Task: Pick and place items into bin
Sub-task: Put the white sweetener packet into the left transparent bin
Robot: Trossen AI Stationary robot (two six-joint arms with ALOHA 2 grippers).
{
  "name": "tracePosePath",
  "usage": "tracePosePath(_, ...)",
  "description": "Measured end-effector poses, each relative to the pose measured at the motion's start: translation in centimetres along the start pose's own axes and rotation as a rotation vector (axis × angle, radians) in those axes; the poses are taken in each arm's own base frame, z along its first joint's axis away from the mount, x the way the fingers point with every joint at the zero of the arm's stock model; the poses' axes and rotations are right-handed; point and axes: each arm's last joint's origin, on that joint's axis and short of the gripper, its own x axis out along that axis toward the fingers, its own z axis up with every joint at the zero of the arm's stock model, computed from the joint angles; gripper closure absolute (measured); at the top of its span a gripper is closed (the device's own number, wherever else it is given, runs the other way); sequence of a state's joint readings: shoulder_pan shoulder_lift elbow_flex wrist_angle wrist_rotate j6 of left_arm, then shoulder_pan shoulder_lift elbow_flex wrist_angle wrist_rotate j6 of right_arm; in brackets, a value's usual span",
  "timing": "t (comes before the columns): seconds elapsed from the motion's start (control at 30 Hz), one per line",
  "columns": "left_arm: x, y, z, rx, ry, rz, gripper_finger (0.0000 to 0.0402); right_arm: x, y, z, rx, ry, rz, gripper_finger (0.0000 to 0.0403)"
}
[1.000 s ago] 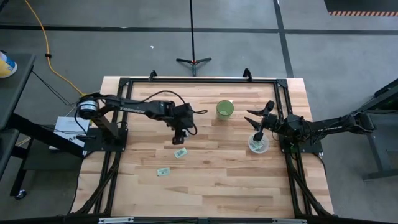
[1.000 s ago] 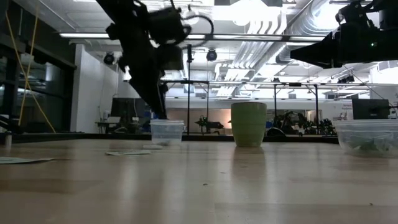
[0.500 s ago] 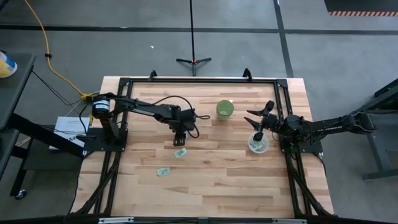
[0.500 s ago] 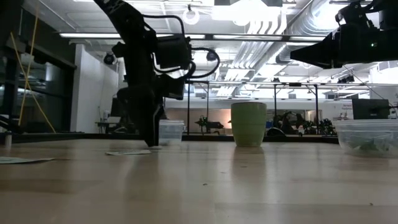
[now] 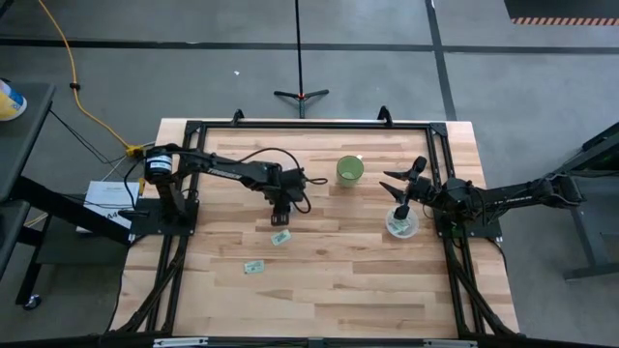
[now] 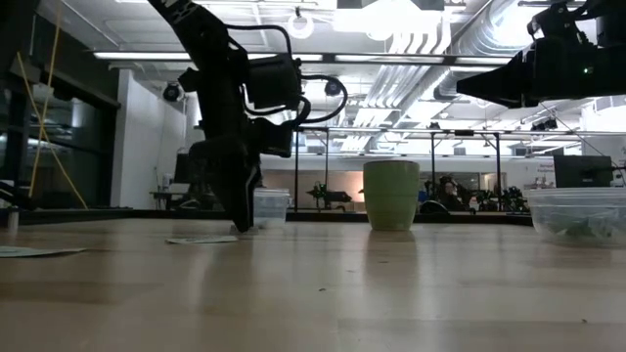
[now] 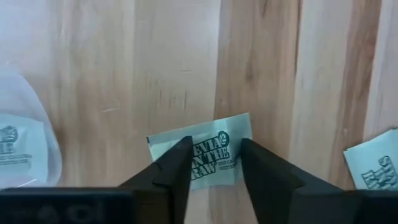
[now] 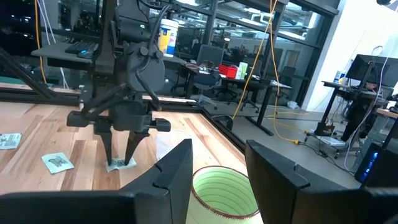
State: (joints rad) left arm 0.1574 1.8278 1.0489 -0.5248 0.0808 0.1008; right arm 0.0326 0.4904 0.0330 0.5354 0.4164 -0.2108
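- High view: left gripper (image 5: 279, 221) is lowered to the table near its middle, directly over a pale green packet (image 5: 280, 238); right gripper (image 5: 401, 205) hangs above the clear bin (image 5: 402, 227) at the right side.
- Left wrist view: left fingers (image 7: 177, 169) are spread, one tip on each side of the packet (image 7: 203, 155), which lies flat on the wood. Tips overlap its edges; whether they touch it cannot be told. Judged reason: a flat packet gives no side wall, so the tips must come right down to the board and straddle it before closing.
- Second packet (image 7: 374, 168) lies just right of the first in that view; a third packet (image 5: 254, 267) lies nearer the table's front edge in the high view. Both untouched.
- Clear cup (image 6: 271, 207) stands beyond the left gripper; one packet (image 7: 13, 147) shows through its wall.
- Green cup (image 5: 349, 170) stands farther back, between the arms, apart from both.
- Right fingers (image 8: 175, 173) are spread and hold nothing. Judged: this arm waits.
- Bin (image 6: 579, 214) already holds green-white contents; several packets remain on the table.
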Motion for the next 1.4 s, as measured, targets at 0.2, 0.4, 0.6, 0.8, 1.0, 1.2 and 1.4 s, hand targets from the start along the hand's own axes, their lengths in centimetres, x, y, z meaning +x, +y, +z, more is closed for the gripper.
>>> tracePosePath(0.2, 0.0, 0.1, 0.0, 0.006, -0.001, 0.013, 0.0309, 0.0, 0.0, 0.0, 0.000, 0.000, 0.000, 0.0263)
tracePosePath(0.4, -0.6, 0.0, -0.1, 0.017, 0.008, 0.010, 0.0378, 0.0, 0.0, 0.0, 0.000, 0.000, 0.000, 0.0263)
tracePosePath(0.6, -3.1, -0.1, 0.8, 0.053, 0.025, 0.030, 0.0372, 0.0, 0.0, 0.0, 0.000, 0.000, 0.000, 0.0263)
tracePosePath(0.8, -5.5, 0.4, 2.3, 0.065, 0.026, 0.212, 0.0345, 0.0, 0.0, 0.0, 0.000, 0.000, 0.000, 0.0263)
tracePosePath(1.0, -7.1, 0.4, 3.5, 0.100, -0.006, 0.224, 0.0380, 0.0, 0.0, 0.0, 0.000, 0.000, 0.000, 0.0263)
tracePosePath(1.2, -7.4, 0.4, 3.7, 0.113, -0.009, 0.225, 0.0325, 0.0, 0.0, 0.0, 0.000, 0.000, 0.000, 0.0263)
tracePosePath(1.4, -7.3, 0.2, 4.0, 0.130, -0.053, 0.136, 0.0232, 0.0, 0.0, -0.1, -0.003, 0.007, 0.002, 0.0263)
